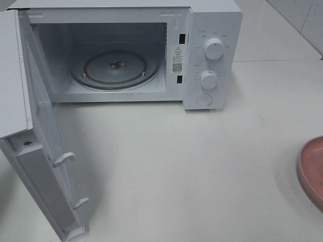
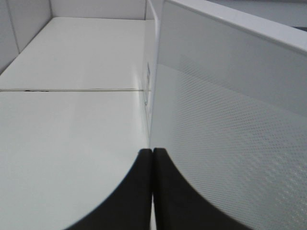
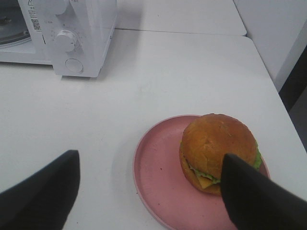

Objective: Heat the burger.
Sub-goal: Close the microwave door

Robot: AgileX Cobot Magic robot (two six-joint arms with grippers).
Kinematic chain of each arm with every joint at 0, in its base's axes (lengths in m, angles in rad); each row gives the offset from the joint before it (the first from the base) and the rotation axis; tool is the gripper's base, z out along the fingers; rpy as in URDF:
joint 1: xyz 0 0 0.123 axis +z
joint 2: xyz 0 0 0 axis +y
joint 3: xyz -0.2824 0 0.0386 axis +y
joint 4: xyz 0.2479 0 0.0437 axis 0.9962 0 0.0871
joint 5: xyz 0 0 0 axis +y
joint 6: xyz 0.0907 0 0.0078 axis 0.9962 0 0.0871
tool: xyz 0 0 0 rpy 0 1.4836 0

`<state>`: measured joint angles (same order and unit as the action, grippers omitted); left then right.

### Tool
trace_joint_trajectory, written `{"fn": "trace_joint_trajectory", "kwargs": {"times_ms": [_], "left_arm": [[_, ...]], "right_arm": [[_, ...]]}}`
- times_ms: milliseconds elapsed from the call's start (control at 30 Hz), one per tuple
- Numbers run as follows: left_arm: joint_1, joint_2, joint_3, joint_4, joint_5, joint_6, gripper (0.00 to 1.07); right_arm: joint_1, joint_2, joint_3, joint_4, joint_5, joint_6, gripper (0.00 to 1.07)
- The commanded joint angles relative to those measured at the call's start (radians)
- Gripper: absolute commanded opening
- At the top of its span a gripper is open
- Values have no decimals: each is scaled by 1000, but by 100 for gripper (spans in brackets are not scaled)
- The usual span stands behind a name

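A: Microwave (image 1: 151,50) standing open at the far left of the worktop (image 1: 176,166), door (image 1: 45,166) swung out toward the near left, glass turntable (image 1: 115,68) bare. Burger (image 3: 218,151) already out on the pink plate (image 3: 158,182) at the right edge of the worktop, well apart from the oven. Looks like the closing stage, nothing left inside.

B: Right end effector (image 3: 148,191) spread wide, above the plate's near side, gripping nothing. One finger (image 3: 254,191) overlapping the burger's edge in the wrist view; touching or just in front, hard to say. Left end effector (image 2: 152,191) closed and empty, just beside the door's outer face.

A: Best way in, if it had to go back?

B: Centre over the bun before descending, so both fingers straddle the stack rather than land on it. Close on the sides, low enough to take the patty and bottom bun, not the dome alone; otherwise likely to lift the top off and leave the rest. Squeeze gently: soft bread, loose layers.

A: And the plate?

B: Probably light enough to slide if nudged, and already near the worktop's edge. Lift straight up before travelling left. Then enter the cavity level, clear of the door's latch hooks (image 1: 63,159), and set down mid-turntable.

A: Left side?

B: Sensible to push it against the door, swinging that shut.
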<state>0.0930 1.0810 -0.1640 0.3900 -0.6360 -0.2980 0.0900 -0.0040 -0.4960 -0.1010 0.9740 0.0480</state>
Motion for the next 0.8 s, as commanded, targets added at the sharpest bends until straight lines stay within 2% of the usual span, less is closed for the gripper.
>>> {"fn": "trace_joint_trajectory", "kwargs": {"times_ms": [33,67,100,133,300,533,600,633,733,800], "left_arm": [[1,37,-29,97,-29,-57,0],[1,65,-48,165,-43,-91,0],[1,65,-48,165,-43,-91,0],[1,94,-64,228,-63,-126,0],[-12,161,-82,284,-157,-174,0],[-84,250,-114,281,-166,-170,0],[-139,282,-138,278,-166,-163,0],[-139,282,-138,278,-166,-163,0],[-213,316,-168,258,-171,-118,0],[-230,325,-175,242,-172,-108,0]], "right_arm": [[-6,-25,2,4,-14,-10,76],[-6,-25,2,4,-14,-10,76],[-6,-25,2,4,-14,-10,76],[-6,-25,2,4,-14,-10,76],[-6,-25,2,4,-14,-10,76],[-6,-25,2,4,-14,-10,76],[-6,-25,2,4,-14,-10,76],[-6,-25,2,4,-14,-10,76],[-6,-25,2,4,-14,-10,76],[-6,-25,2,4,-14,-10,76]]}}
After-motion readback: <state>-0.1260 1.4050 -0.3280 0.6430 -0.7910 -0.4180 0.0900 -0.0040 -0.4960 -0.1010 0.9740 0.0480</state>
